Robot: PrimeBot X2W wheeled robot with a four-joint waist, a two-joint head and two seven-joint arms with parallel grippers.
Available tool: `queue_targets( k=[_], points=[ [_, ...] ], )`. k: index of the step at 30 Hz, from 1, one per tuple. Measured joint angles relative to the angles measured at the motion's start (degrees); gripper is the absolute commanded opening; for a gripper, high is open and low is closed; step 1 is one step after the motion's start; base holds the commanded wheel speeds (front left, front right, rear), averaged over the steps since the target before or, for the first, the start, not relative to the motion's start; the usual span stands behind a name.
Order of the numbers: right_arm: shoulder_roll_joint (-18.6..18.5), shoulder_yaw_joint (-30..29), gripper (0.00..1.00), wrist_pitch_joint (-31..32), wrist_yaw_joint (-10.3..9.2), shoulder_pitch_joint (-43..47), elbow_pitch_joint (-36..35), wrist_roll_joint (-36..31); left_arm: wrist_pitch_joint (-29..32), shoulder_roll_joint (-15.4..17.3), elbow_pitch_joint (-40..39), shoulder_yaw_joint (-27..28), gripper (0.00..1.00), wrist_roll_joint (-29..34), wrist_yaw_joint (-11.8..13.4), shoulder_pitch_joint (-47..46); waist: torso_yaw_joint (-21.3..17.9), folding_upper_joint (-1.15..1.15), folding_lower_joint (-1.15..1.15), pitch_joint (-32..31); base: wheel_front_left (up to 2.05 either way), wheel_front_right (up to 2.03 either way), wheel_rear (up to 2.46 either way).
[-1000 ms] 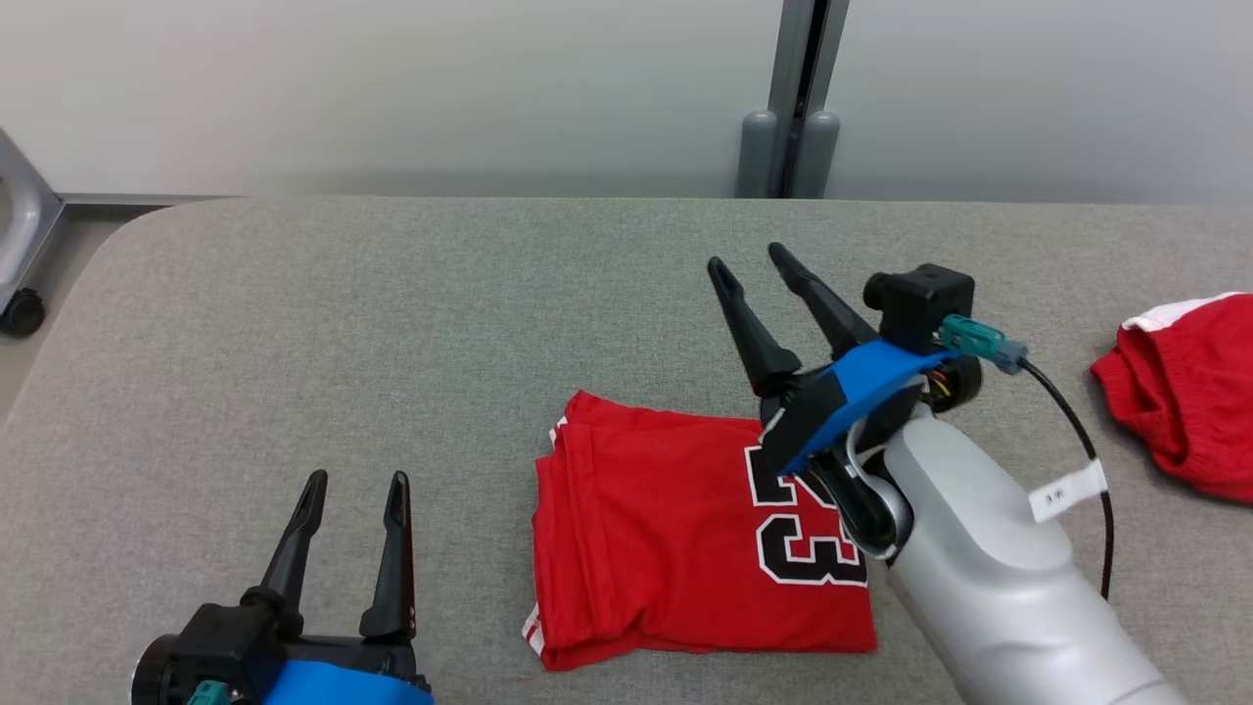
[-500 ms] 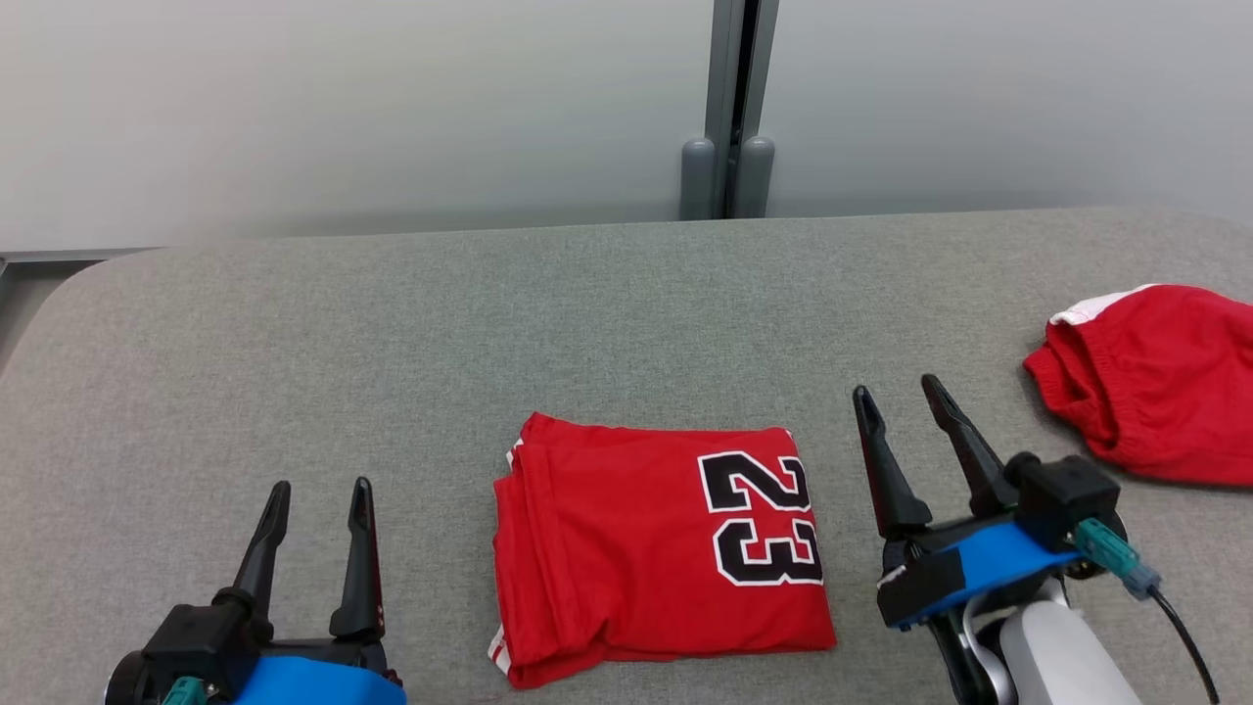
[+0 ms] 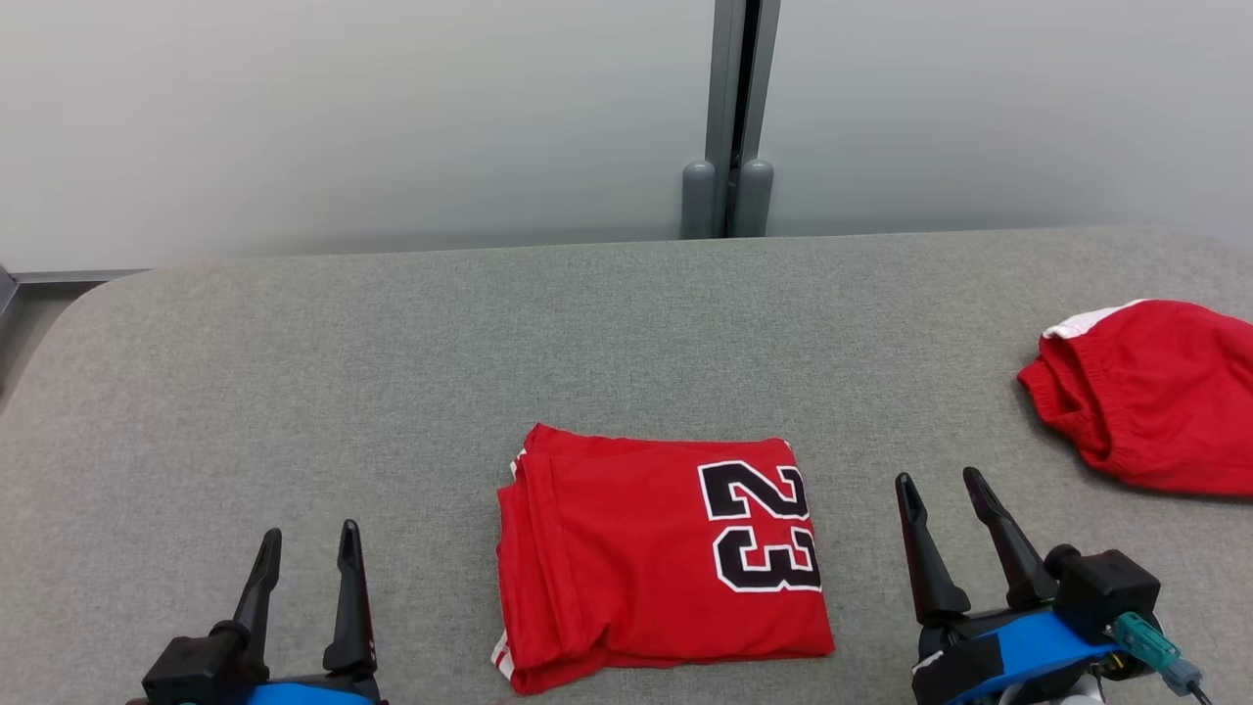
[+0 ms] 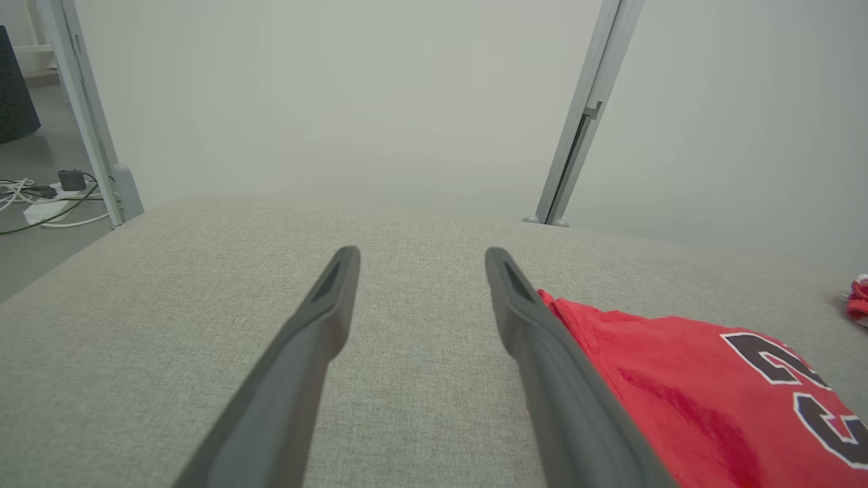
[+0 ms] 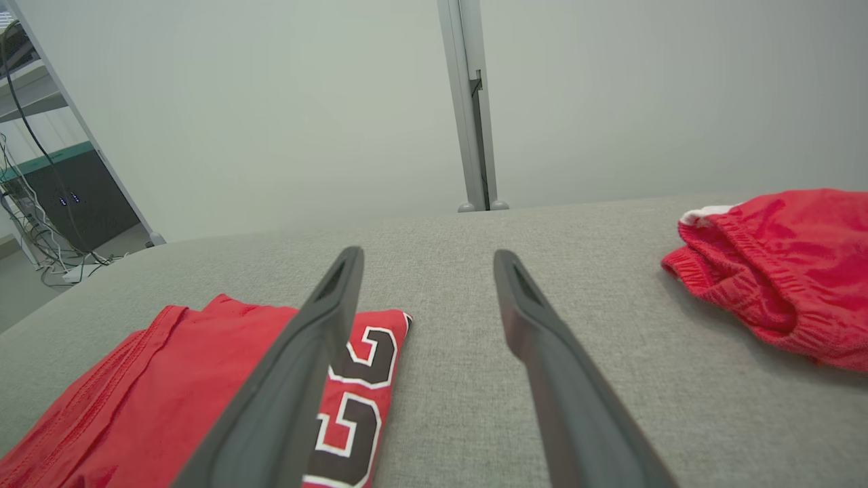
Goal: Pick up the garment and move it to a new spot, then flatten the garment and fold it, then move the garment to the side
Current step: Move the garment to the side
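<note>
Overhead, the folded garment (image 3: 661,563) lay on the table (image 3: 392,372) between the left gripper (image 3: 309,531) and right gripper (image 3: 937,476). Both were empty with fingers spread, probably flanking it for the sideways move. Left wrist view: garment just right of the fingers. Right wrist view: just left of them.

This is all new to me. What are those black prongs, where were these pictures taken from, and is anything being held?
The prongs are the fingers of a robot's two grippers. One picture looks down from its head, with the left gripper lower left and the right gripper lower right. The other two come from cameras on its wrists, looking along the fingers. On the table lie a folded red jersey numbered 23 and, far right, another red garment. Both are open, holding nothing.
</note>
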Motion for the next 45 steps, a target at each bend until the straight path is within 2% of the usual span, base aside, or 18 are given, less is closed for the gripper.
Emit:
queue_targets(
  k=[11, 40, 42, 45],
  points=[
    [0.00, 0.47, 1.00, 0.00, 0.00, 0.38, 0.36, 0.89, 0.00, -1.55, 2.10, 0.48, 1.00, 0.18, -1.40, 0.59, -0.29, 0.00, 0.00, -0.16, 0.00, 0.00, 0.00],
    [0.00, 1.60, 1.00, 0.12, 0.00, -0.77, 2.22, 1.23, 0.01, -2.33, 4.53, -0.20, 1.00, 0.69, -3.33, -0.30, 0.14, 0.00, 0.01, 0.36, 0.00, 0.00, 0.00],
    [0.00, 2.08, 1.00, 1.90, 0.00, -2.02, 2.64, 2.23, 0.01, -2.53, 4.87, -0.60, 1.00, 0.70, -3.50, -0.37, 0.31, 0.00, 0.01, 0.51, 0.00, 0.00, 0.00],
    [0.01, 2.00, 1.00, 8.50, 0.00, -5.14, 4.21, 1.01, 0.01, -2.81, 5.23, -0.98, 1.00, 0.70, -3.54, -0.86, 0.61, 0.00, 0.01, 0.87, 0.00, 0.00, 0.00]
  ],
)
